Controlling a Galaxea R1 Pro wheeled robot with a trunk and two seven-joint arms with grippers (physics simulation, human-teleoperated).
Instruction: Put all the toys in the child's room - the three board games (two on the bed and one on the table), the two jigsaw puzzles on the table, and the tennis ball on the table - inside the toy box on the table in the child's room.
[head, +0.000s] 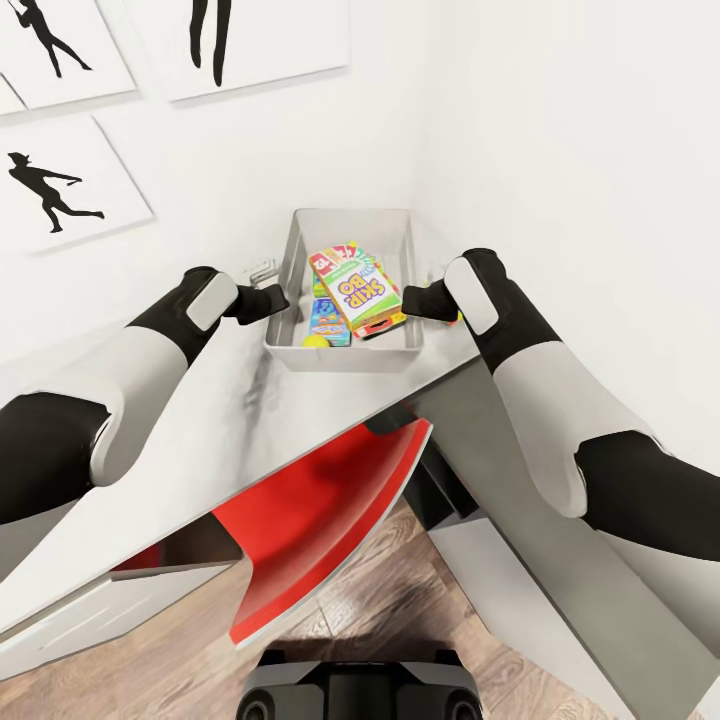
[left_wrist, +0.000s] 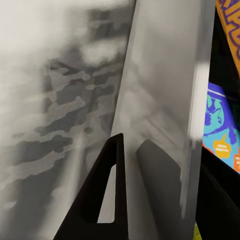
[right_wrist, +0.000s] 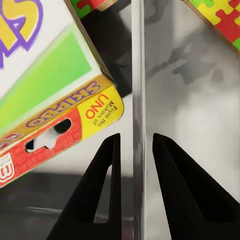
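On the table (head: 300, 430), the toy box (head: 352, 352) sits by the corner, games and ball inside. Both jaws pinch its side walls. A crooked lift could tip it and spill the Skip-Bo game (head: 360, 290).

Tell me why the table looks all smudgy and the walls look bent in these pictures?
In the left wrist view the table sits very close to the camera, so its grey marbling blurs into soft blotches. In the head view the wide lens tilts the wall pictures and slants the toy box. In the right wrist view the Skip-Bo box looks sharp, while the surface behind the toy box rim goes cloudy.
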